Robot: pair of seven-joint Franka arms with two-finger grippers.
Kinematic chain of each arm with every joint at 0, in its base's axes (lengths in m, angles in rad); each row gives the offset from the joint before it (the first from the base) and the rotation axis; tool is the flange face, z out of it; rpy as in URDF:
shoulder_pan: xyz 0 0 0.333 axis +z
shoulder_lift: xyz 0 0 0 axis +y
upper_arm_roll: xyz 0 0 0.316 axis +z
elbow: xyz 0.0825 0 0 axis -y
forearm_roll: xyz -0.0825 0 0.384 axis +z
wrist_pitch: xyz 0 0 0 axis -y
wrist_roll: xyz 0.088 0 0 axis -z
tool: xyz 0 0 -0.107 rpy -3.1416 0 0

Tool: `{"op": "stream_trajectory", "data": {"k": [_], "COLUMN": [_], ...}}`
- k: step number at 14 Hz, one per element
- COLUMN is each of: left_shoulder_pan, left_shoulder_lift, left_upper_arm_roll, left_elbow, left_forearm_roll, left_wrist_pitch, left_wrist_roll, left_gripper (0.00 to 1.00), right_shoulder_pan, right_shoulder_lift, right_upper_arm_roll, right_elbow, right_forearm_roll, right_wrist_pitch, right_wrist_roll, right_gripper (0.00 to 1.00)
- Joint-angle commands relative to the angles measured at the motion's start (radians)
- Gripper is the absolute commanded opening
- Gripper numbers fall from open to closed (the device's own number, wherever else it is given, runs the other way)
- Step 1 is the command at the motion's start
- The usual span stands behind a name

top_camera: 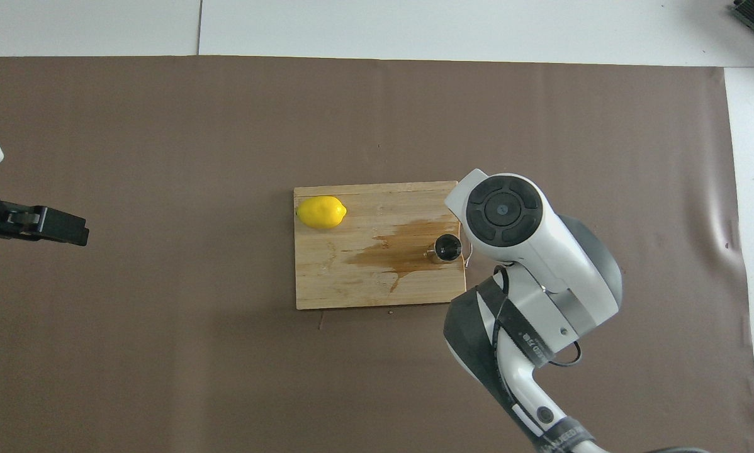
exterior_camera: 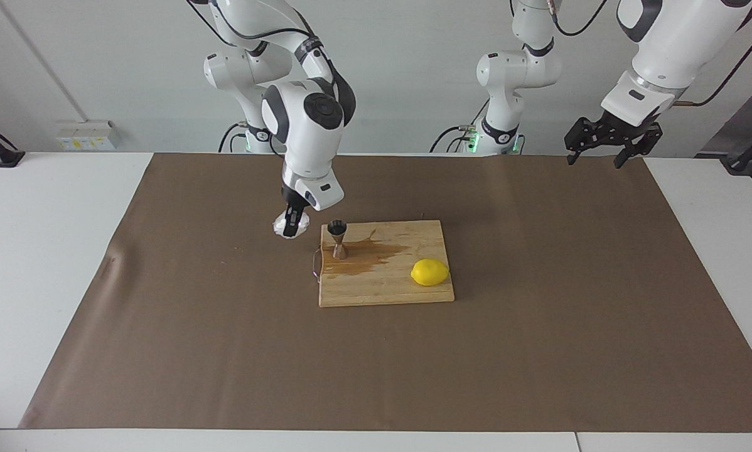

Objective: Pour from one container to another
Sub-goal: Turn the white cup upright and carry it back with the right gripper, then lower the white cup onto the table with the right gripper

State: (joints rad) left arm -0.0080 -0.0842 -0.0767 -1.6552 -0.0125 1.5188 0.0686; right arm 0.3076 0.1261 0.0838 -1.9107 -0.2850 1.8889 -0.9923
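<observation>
Facing view: one tumbler point(exterior_camera: 286, 226) in right claw point(exterior_camera: 293, 221); one jigger point(exterior_camera: 337, 239); left claw point(exterior_camera: 604, 139) wide.

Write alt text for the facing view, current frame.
The right gripper, shut on a clear glass tumbler, holds it at the brown mat just off a wooden cutting board. On the board stand a steel jigger by a brown spill and a lemon. The left gripper waits open above the mat's side edge.
</observation>
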Motion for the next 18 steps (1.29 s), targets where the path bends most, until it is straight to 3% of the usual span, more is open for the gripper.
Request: {"op": "stream_trajectory", "data": {"k": [1,4,9,15,18], "left_shoulder_pan": [-0.007,-0.007,-0.007,-0.007,-0.007], "left_shoulder_lift": [-0.019,-0.019,-0.019,-0.019,-0.019], "left_upper_arm_roll": [0.008,0.008,0.008,0.008,0.006], "left_elbow": [-0.014,-0.014,-0.014,-0.014,-0.014], "left_forearm_roll": [0.022,0.022,0.022,0.022,0.022], "left_wrist_pitch": [-0.009,-0.009,-0.009,-0.009,-0.009], "left_wrist_roll": [0.008,0.008,0.008,0.008,0.008], "left_gripper": [1.0,1.0,1.0,1.0,1.0], "right_shoulder_pan": [-0.099,-0.211,-0.395,-0.512,-0.525], "right_shoulder_lift": [-0.02,-0.029,-0.068,-0.048,-0.048], "right_upper_arm_roll": [0.01,0.011,0.01,0.008,0.008], "right_elbow": [-0.019,-0.04,-0.195,-0.315,-0.355], "right_forearm_roll": [0.142,0.258,0.458,0.625,0.664], "right_wrist_pitch": [0.01,0.025,0.179,0.317,0.36], "right_wrist_roll": [-0.13,-0.282,-0.612,-0.943,-1.002], "right_gripper": [0.0,0.0,0.0,0.0,0.0]}}
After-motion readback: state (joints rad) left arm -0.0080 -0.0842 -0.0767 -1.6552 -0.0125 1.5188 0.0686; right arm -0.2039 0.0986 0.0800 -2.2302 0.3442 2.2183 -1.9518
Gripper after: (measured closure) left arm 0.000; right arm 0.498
